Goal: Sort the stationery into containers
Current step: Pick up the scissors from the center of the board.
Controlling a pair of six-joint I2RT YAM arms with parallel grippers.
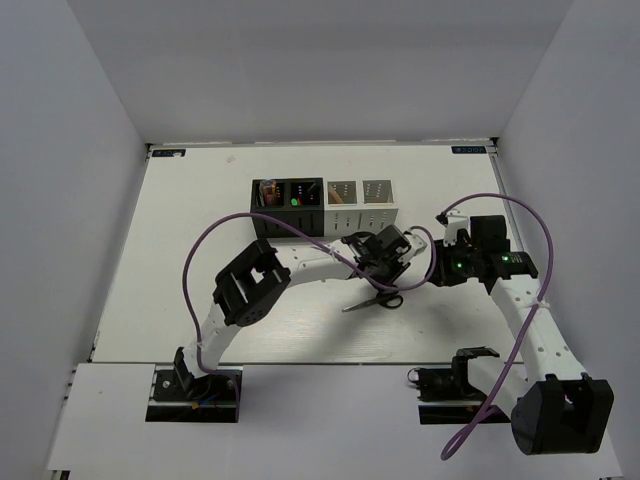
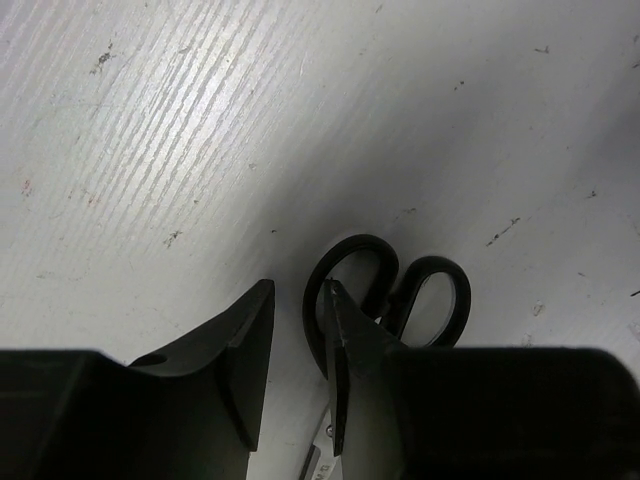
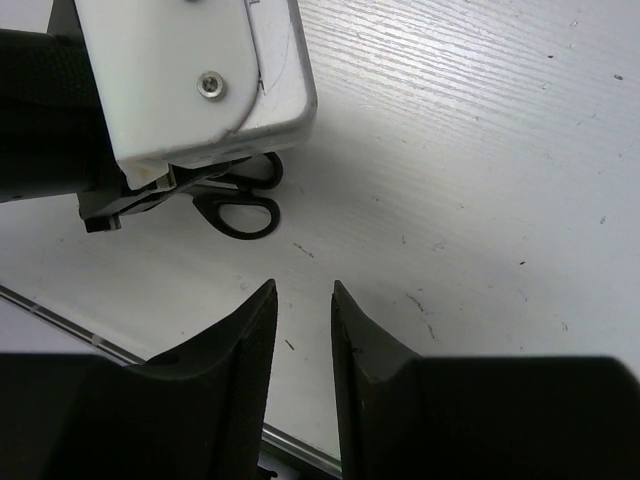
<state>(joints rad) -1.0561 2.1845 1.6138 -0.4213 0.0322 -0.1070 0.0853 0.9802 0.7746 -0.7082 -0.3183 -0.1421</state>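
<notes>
The black-handled scissors [image 1: 375, 300] lie flat on the white table, right of centre. My left gripper [image 1: 386, 268] hovers just over their handle end. In the left wrist view its fingers [image 2: 245, 345] are slightly apart, with the left handle loop [image 2: 345, 265] and the blade shank between and below them, and nothing gripped. My right gripper [image 1: 432, 268] is open and empty just to the right; its view shows the scissor handles [image 3: 240, 212] under the left arm's white wrist body [image 3: 190, 80]. The containers [image 1: 320, 205] stand behind, with coloured stationery in the two black boxes.
The four joined boxes run left to right: two black [image 1: 288, 192], then two light ones [image 1: 360, 190]. A purple cable [image 1: 215, 240] loops over the left arm. The table's near edge [image 3: 290, 445] shows at the lower left of the right wrist view. White walls enclose the table.
</notes>
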